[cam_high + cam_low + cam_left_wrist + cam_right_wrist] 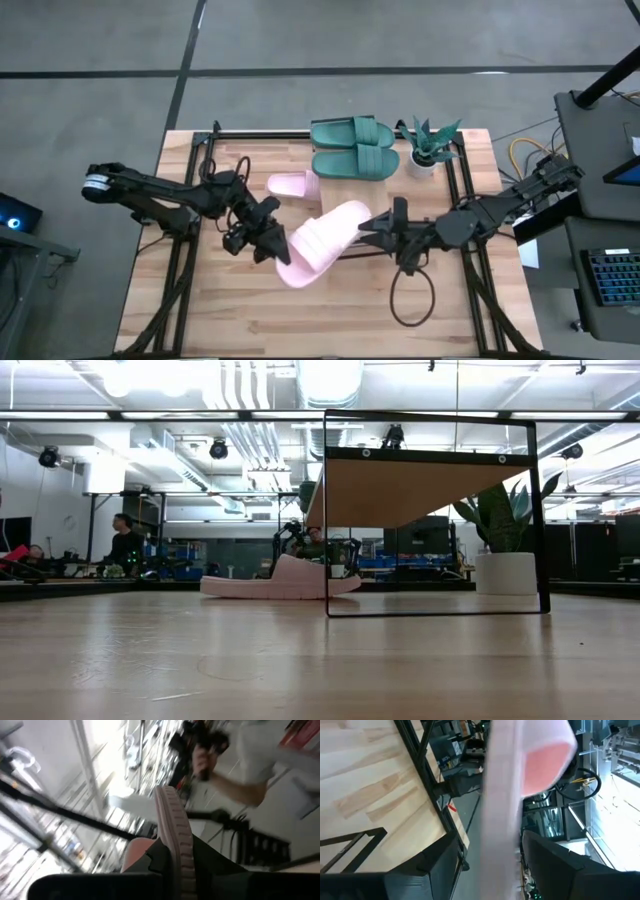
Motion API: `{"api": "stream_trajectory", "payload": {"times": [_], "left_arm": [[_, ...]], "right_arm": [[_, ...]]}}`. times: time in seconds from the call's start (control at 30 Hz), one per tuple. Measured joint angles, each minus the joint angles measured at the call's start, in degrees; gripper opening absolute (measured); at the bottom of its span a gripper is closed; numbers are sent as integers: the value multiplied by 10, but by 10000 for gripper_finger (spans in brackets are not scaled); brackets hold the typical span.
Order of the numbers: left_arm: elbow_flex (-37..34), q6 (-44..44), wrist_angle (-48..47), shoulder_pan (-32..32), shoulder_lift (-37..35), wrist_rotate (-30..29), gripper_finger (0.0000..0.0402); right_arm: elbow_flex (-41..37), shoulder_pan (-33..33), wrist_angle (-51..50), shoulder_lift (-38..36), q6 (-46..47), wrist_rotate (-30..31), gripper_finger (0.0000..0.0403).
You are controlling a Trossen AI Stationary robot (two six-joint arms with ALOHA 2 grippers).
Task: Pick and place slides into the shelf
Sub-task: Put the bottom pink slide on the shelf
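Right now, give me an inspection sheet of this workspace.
Surface: wood table, bare at the front.
Job's things: teal pair on the shelf; one pink slide lies flat by the shelf; second pink slide is lifted at mid-table.
Clutter: potted plant at the shelf's right end.
Grippers: left gripper shut on the second pink slide's edge; right gripper open, its fingers either side of the slide's other end.
Cables: a black loop under the right arm.
Surroundings: people and workbenches beyond the table.
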Motion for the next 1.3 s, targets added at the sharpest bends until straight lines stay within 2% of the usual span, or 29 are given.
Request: {"api": "stream_trajectory", "payload": {"times": [0.07, 0.17, 0.4, 0.77, 0.9, 1.03, 1.07, 1.2, 1.3], "left_arm": [[0, 10, 1, 1, 0, -29, 22], [-1, 8, -3, 1, 0, -37, 22], [4, 8, -1, 1, 13, 3, 22], [38, 7, 16, 1, 51, 5, 22], [42, 8, 16, 1, 61, 2, 22], [42, 4, 15, 1, 59, -17, 24], [42, 1, 14, -1, 59, -27, 29], [44, -71, 17, -3, 50, -77, 67], [44, -124, 12, -1, 36, -120, 99]], "right_arm": [[0, 0, 0, 0, 5, 0, 215], [0, 0, 1, 0, 6, 0, 215], [0, -15, 27, 0, 26, 0, 215], [-1, -23, 32, 1, 48, 1, 211], [-2, -23, 21, 3, 55, 24, 166], [-6, -23, 0, 12, 23, 51, 64], [-7, -23, -6, 13, 10, 53, 52], [-7, -22, -3, 19, 0, 70, 54], [-8, -22, -2, 17, 3, 111, 54]]}}
